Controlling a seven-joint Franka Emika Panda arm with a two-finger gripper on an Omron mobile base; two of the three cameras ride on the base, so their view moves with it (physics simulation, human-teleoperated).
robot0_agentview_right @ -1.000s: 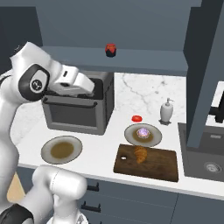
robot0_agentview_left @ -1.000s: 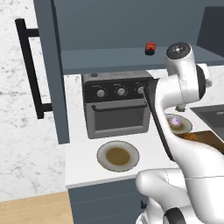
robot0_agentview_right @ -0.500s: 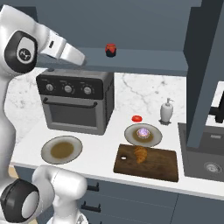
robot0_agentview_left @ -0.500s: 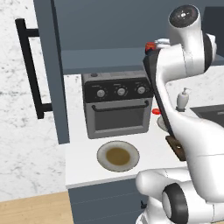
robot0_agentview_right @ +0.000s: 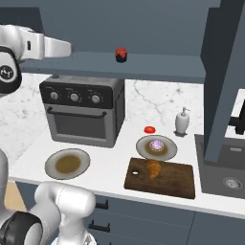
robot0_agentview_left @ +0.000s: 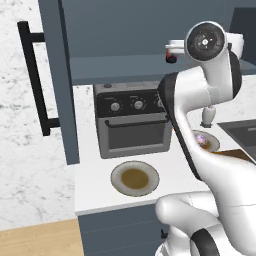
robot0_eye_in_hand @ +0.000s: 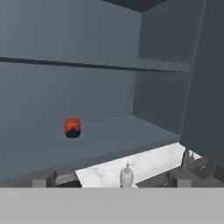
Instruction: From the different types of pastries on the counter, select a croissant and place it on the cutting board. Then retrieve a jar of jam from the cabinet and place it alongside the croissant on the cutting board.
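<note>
Jar of jam (robot0_agentview_right: 121, 54): upright on cabinet (robot0_agentview_right: 158, 28) shelf, above toaster oven (robot0_agentview_right: 82, 110), lid up. Croissant (robot0_agentview_right: 153, 168): on cutting board (robot0_agentview_right: 161, 177), long axis front-to-back on desk (robot0_agentview_right: 115, 160). End effector raised left of jar; opening cannot be judged.

jar of jam (robot0_eye_in_hand: 72, 127) red, red lid; cabinet (robot0_eye_in_hand: 109, 92) slate-blue; croissant (robot0_agentview_right: 153, 168) golden-brown; cutting board (robot0_agentview_right: 182, 181) dark brown.

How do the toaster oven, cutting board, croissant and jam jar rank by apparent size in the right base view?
1. Toaster oven
2. Cutting board
3. Croissant and jam jar: both look similarly small, and the jar stands farther away, so I leave them unranked.
</note>
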